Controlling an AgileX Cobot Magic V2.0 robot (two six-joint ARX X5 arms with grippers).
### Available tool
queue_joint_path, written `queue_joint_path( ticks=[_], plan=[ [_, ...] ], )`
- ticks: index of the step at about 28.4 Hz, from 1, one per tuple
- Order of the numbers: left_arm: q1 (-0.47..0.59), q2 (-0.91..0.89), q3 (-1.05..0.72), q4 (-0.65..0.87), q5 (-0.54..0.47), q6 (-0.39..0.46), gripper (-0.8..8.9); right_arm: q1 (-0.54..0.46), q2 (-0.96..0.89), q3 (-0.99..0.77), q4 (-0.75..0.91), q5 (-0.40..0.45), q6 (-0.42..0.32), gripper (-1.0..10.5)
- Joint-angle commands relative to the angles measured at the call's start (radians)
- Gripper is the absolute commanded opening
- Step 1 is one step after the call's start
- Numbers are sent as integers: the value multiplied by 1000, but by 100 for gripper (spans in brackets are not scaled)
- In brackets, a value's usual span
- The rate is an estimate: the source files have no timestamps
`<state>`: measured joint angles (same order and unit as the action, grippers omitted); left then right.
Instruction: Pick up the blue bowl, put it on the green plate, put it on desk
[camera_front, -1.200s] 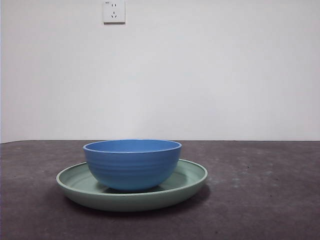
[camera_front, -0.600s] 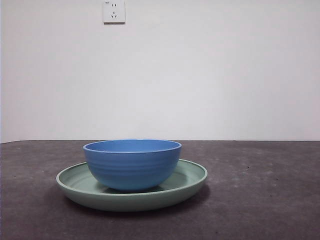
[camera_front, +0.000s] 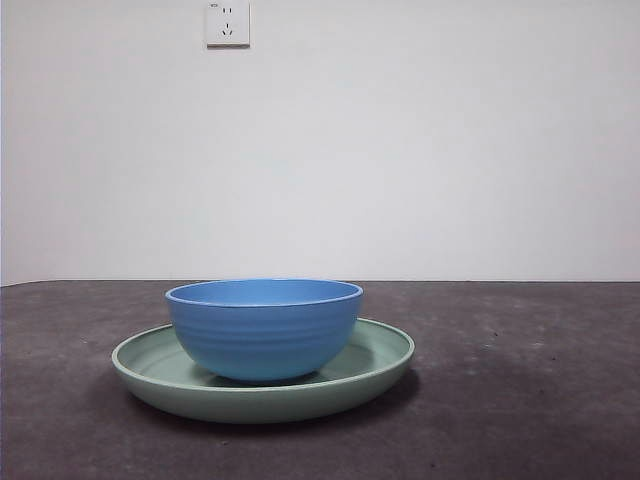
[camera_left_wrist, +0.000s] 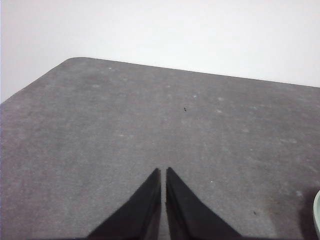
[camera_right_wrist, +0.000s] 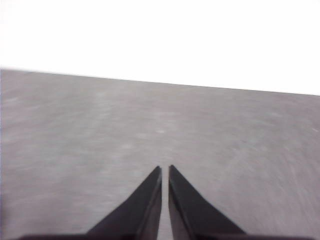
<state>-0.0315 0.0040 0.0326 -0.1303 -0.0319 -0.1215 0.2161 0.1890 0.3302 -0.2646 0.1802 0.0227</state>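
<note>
The blue bowl (camera_front: 264, 328) stands upright inside the green plate (camera_front: 385, 352), left of the middle of the desk (camera_front: 520, 400) in the front view. No arm shows in that view. My left gripper (camera_left_wrist: 163, 171) is shut and empty over bare desk; a sliver of the green plate's rim (camera_left_wrist: 317, 216) shows at the edge of its view. My right gripper (camera_right_wrist: 164, 169) is shut and empty over bare desk (camera_right_wrist: 100, 140), with neither dish in its view.
A white wall with a power socket (camera_front: 228, 22) stands behind the desk. The desk's rounded corner (camera_left_wrist: 75, 60) shows in the left wrist view.
</note>
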Motion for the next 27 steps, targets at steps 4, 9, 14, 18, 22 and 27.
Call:
queue_joint_path(
  ticks=[4, 9, 14, 18, 22, 27],
  plan=[
    [-2, -1, -21, 12, -6, -3, 19, -100, -96, -193, 157, 3, -4, 18],
    [-2, -1, -21, 12, -6, -3, 19, -179, -143, -245, 159, 3, -5, 19],
    [-2, -1, -21, 12, -6, -3, 19, -209, -176, -286, 151, -8, -5, 18],
    [-2, -1, -21, 12, -6, -3, 19, -209, -185, -306, 152, -63, -10, 19],
    [-2, -1, -21, 12, -6, -3, 19, -209, -185, -320, 108, -83, -11, 18],
    [-2, -1, -21, 13, -6, -3, 19, -209, -185, -320, 93, -91, -56, 18]
  ],
)
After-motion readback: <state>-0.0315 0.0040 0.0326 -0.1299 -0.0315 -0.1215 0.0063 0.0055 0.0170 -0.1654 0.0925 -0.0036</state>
